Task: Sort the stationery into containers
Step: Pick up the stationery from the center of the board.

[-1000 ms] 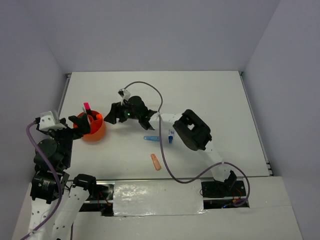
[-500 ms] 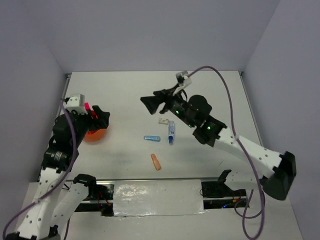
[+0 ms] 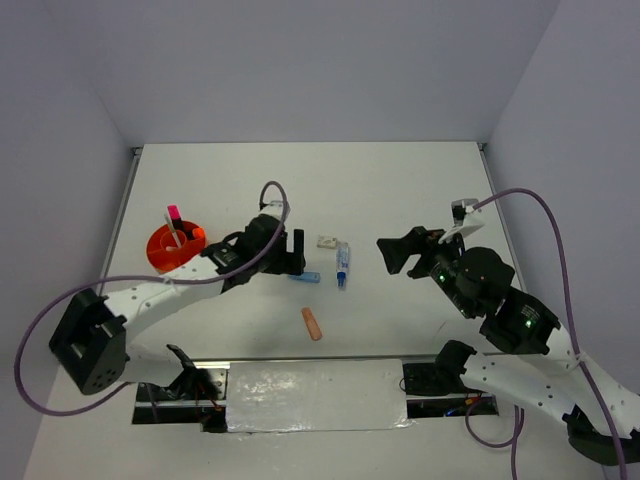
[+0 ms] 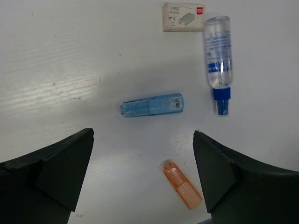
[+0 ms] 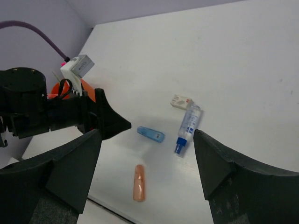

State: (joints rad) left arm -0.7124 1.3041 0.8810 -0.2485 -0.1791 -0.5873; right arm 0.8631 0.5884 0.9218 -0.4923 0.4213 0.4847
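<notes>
Worktop [image 3: 420, 190] is carrying all items. Orange tub [image 3: 156, 258] is sitting at far left, already holding a pink-capped highlighter [image 3: 172, 214] upright. Left gripper [image 4: 142, 135] is hanging wide and empty directly over the blue marker [image 4: 152, 105]. Right gripper [image 3: 393, 254] is standing wide and empty, off to the right. Lying loose mid-worktop: clear blue-capped tube [image 4: 218, 56], blue marker, peach marker [image 4: 183, 190], white block [image 4: 183, 17]. Judgement: sorting is partly done, with four pieces waiting.

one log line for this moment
left gripper open over blue marker | right gripper open, empty | orange tub holds pink-capped highlighter | loose: clear bottle, white box, peach marker
</notes>
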